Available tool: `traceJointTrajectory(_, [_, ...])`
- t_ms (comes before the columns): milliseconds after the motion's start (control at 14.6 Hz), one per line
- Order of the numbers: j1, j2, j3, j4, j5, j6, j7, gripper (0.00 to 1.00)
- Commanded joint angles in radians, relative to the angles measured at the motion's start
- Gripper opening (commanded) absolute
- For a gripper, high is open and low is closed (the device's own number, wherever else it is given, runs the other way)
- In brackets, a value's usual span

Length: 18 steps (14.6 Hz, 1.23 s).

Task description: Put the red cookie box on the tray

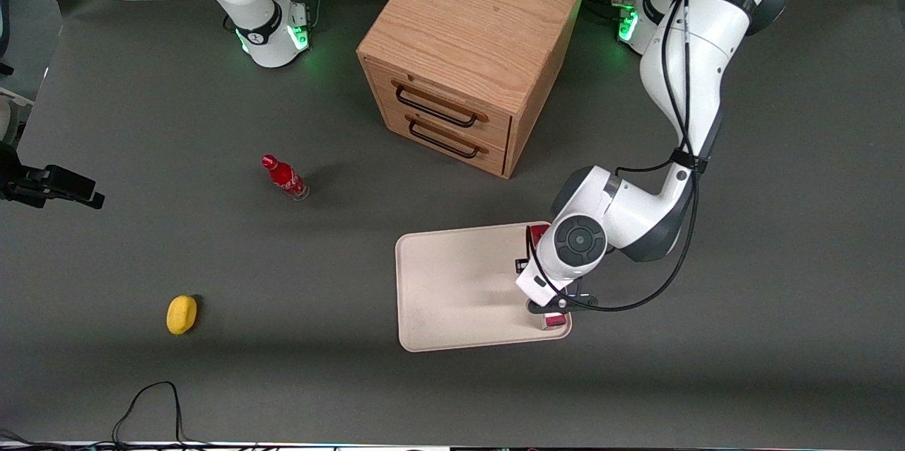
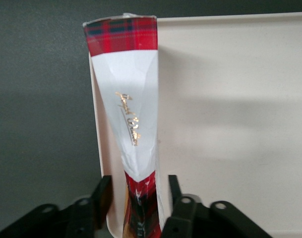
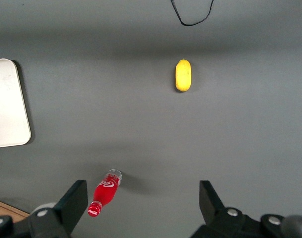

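Note:
The red cookie box lies flat on the cream-white tray, along the rim at the working arm's end. In the front view only its two red ends show from under the arm's wrist, on the tray. My left gripper is open and straddles the box's middle. Its fingers stand apart from the box on both sides. In the front view the gripper is over the middle of the tray's right side, mostly hidden by the wrist.
A wooden two-drawer cabinet stands farther from the camera than the tray. A small red bottle and a yellow object lie toward the parked arm's end. A black cable loops near the table's front edge.

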Motion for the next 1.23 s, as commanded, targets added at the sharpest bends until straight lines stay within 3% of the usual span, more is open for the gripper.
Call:
traceJointTrajectory(0, [0.0, -0.009, 0.001, -0.007, 0.003, 0.009, -0.008, 1.0])
traceJointTrajectory(410, [0.013, -0.031, 0.0, -0.008, 0.003, -0.018, -0.005, 1.0])
traceJointTrajectory(615, [0.034, -0.106, -0.002, -0.028, 0.003, -0.108, 0.009, 1.0])
traceJointTrajectory(820, [0.049, -0.257, -0.003, -0.132, 0.0, -0.193, 0.039, 1.0])
traceJointTrajectory(1161, [0.126, -0.59, 0.052, -0.44, -0.115, -0.199, 0.174, 1.0])
